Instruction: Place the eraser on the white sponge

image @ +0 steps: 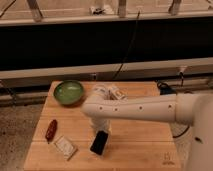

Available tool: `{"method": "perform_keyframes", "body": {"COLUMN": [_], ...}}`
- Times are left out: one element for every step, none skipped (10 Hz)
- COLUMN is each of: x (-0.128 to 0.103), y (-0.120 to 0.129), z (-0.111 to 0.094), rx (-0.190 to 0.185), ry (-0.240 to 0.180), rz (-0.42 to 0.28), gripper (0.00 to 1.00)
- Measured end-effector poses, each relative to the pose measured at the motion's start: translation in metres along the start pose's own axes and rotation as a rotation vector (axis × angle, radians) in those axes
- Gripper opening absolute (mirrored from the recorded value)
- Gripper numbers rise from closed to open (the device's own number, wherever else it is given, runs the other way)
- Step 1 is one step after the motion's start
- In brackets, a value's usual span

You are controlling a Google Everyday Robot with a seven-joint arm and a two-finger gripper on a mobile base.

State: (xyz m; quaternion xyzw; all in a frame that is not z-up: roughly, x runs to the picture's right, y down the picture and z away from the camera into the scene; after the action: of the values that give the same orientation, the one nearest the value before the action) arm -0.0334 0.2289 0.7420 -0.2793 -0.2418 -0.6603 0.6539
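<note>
The eraser (99, 143), a flat black block, hangs tilted just above the wooden table (145, 150) at the front middle. My gripper (102, 131) reaches down from the white arm (145, 109) and is shut on the eraser's upper end. The white sponge (65, 147), a small pale pad, lies flat on the table to the left of the eraser, a short gap away.
A small dark red oblong thing (50, 129) lies at the left edge. A green bowl (68, 92) sits at the back left. A white cup (99, 91) and a white carton (117, 93) stand at the back middle, partly behind the arm. Cables lie at the right.
</note>
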Motion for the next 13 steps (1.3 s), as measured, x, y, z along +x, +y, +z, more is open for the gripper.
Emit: {"method": "perform_keyframes", "body": {"x": [-0.001, -0.002, -0.003, -0.005, -0.008, -0.011, -0.014, -0.017, -0.019, -0.018, -0.018, -0.017, -0.015], "y": [-0.023, -0.042, -0.053, -0.064, -0.076, -0.09, -0.104, -0.119, -0.133, -0.14, -0.152, -0.161, -0.167], "z": [-0.002, -0.004, -0.005, -0.006, -0.007, -0.008, -0.008, -0.008, -0.008, -0.008, -0.007, -0.007, -0.005], "rx": [-0.014, -0.027, -0.038, -0.049, -0.059, -0.065, -0.07, -0.076, -0.078, -0.08, -0.083, -0.086, -0.091], "ry": [-0.016, -0.03, -0.039, -0.045, -0.053, -0.059, -0.064, -0.066, -0.068, -0.069, -0.073, -0.074, -0.078], "rz": [-0.055, -0.104, -0.137, -0.165, -0.194, -0.222, -0.249, -0.276, -0.298, -0.305, -0.315, -0.323, -0.328], "gripper": [0.0, 0.0, 0.0, 0.0, 0.0, 0.0, 0.0, 0.0, 0.0, 0.0, 0.0, 0.0, 0.04]}}
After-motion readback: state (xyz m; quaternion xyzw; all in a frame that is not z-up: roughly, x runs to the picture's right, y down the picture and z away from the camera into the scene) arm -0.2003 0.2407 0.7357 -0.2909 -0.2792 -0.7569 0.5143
